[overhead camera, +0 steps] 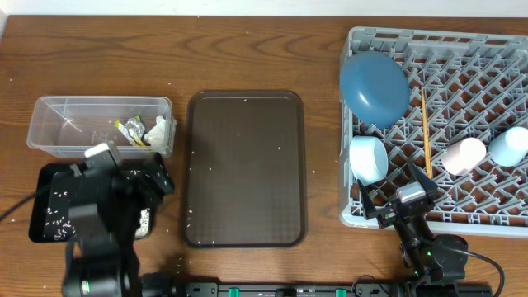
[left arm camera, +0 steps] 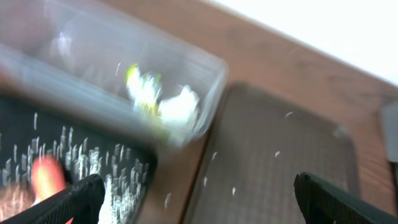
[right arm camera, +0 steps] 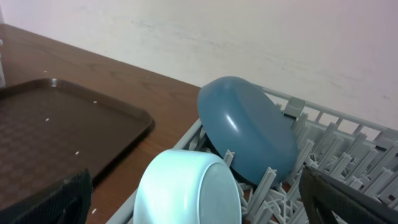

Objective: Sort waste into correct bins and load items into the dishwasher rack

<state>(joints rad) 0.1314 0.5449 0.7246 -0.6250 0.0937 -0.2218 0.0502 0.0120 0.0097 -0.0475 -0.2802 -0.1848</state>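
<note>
On the right of the table sits the grey rack (overhead camera: 462, 124), loaded. The blue bowl (overhead camera: 375, 87) stands tilted on edge at its far-left corner; the pale-blue bowl (overhead camera: 368, 158) lies on its side just in front of the blue bowl, near the left wall. The chopsticks (overhead camera: 426, 128) lie along the pegs in the middle. The pink cup (overhead camera: 464, 156) and light-blue cup (overhead camera: 508, 145) lie side by side toward the right edge.

The right gripper (overhead camera: 402, 206) hangs at the rack's near-left corner, close to the bowl — jaws spread apart, nothing between them. Its wrist view shows the bowl's underside (right arm camera: 188, 190) and the blue bowl leaning on the pegs behind it.

The brown serving tray (overhead camera: 245, 169) sits mid-table with a few white rice grains (overhead camera: 239, 132) scattered on it and beside its left edge.

At the left is the clear tub (overhead camera: 58, 124), holding the crumpled white and yellow-green wrapper (overhead camera: 144, 130). Just in front of it is the black tray (overhead camera: 51, 216), speckled with rice. The left wrist view is blurred, yet an orange piece (left arm camera: 45, 177) — likely the carrot — shows in the tray among the grains.

The left gripper (overhead camera: 136, 186) is over the black tray's right end, fingers wide apart and empty.
</note>
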